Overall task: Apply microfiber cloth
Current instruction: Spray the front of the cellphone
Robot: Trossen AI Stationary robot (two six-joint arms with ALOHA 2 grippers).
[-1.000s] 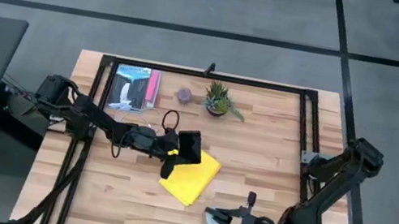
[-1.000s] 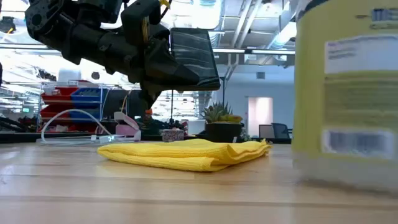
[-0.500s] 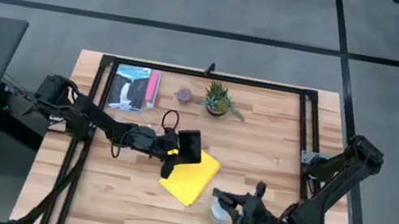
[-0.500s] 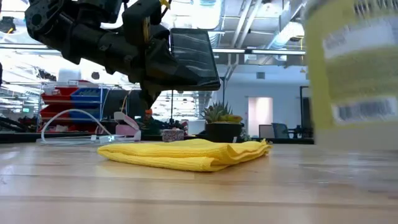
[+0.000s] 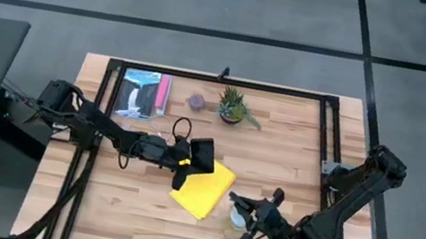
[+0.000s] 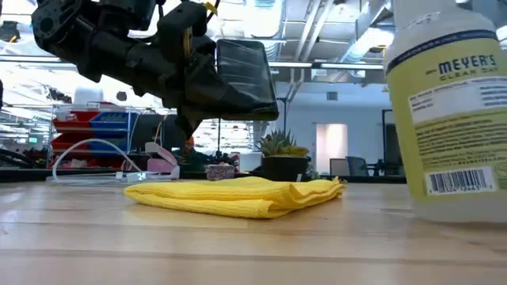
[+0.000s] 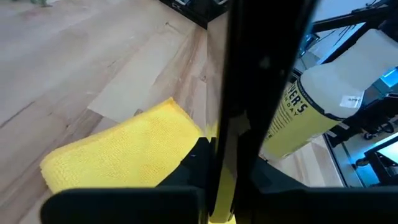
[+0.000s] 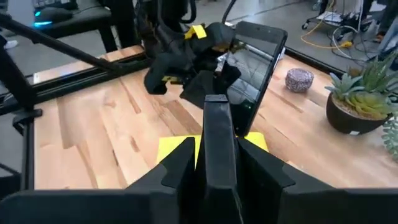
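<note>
The left tool [image 5: 189, 157] is clamped on a black smartphone [image 5: 202, 155], held upright on edge above the bench [image 5: 297, 143]. The microfiber cloth [image 5: 205, 188] lies flat directly beneath it and slightly toward the right arm, its long axis running diagonally across the bench. The right tool [image 5: 253, 215], closed around a spray bottle [image 6: 447, 111], sits just beside the cloth's far edge. A potted plant [image 5: 233, 105] stands well apart.

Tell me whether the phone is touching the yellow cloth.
Apart. The low view shows the phone, held in the left gripper, clear above the yellow cloth.
</note>
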